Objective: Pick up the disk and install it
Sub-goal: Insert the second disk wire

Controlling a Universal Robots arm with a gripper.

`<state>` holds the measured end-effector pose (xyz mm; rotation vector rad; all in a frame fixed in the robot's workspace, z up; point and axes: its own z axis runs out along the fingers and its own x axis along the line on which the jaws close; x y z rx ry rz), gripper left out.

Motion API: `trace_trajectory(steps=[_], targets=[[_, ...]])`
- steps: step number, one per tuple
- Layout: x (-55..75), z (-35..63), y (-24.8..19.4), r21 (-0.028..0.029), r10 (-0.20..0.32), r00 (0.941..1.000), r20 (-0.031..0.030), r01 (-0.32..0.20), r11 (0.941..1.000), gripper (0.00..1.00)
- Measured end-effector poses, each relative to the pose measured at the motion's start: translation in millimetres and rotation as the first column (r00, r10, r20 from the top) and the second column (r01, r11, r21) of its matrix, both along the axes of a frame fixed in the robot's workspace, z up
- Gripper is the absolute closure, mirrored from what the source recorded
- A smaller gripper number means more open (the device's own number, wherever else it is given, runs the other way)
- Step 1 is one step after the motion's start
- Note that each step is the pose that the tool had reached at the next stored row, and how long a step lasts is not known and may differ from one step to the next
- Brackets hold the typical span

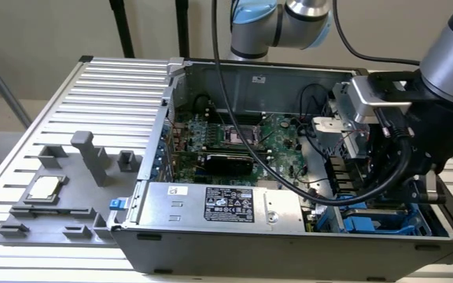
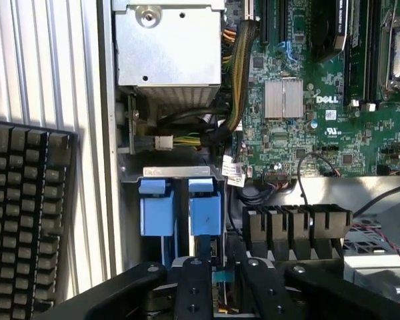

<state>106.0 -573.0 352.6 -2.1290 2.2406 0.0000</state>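
Note:
The disk point(image 2: 205, 212) stands on edge in the drive bay of the open computer case point(image 1: 305, 247). Its bright blue carrier faces the wrist camera, and its thin edge runs down between my fingers. A second blue carrier point(image 2: 157, 210) sits in the slot beside it. My gripper point(image 2: 225, 268) hangs right over the disk's near end with its black fingers point(image 2: 193, 283) standing apart, one on each side of the edge, and a gap shows beside it. In the exterior view the blue bay point(image 1: 365, 224) lies under my arm at the case's right end, and the arm hides my fingertips.
A silver power supply box point(image 1: 219, 203) lies along the case's front wall. The green motherboard point(image 1: 242, 132) and black cables fill the middle. A row of black connectors point(image 2: 297, 223) sits beside the bay. A keyboard point(image 2: 23, 213) lies outside the case. A grey tray with a chip point(image 1: 44, 187) is at the exterior view's left.

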Motion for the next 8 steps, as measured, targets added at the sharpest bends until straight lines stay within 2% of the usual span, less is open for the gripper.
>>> trace_trajectory(steps=[4, 8], targets=[[-0.7, 0.2, 0.1, 0.0001, 0.003, 1.0, 0.0, -0.003, 1.0, 0.89], [-1.3, 0.2, 0.1, 0.0002, 0.006, 1.0, 0.0, -0.006, 1.0, 0.89]])
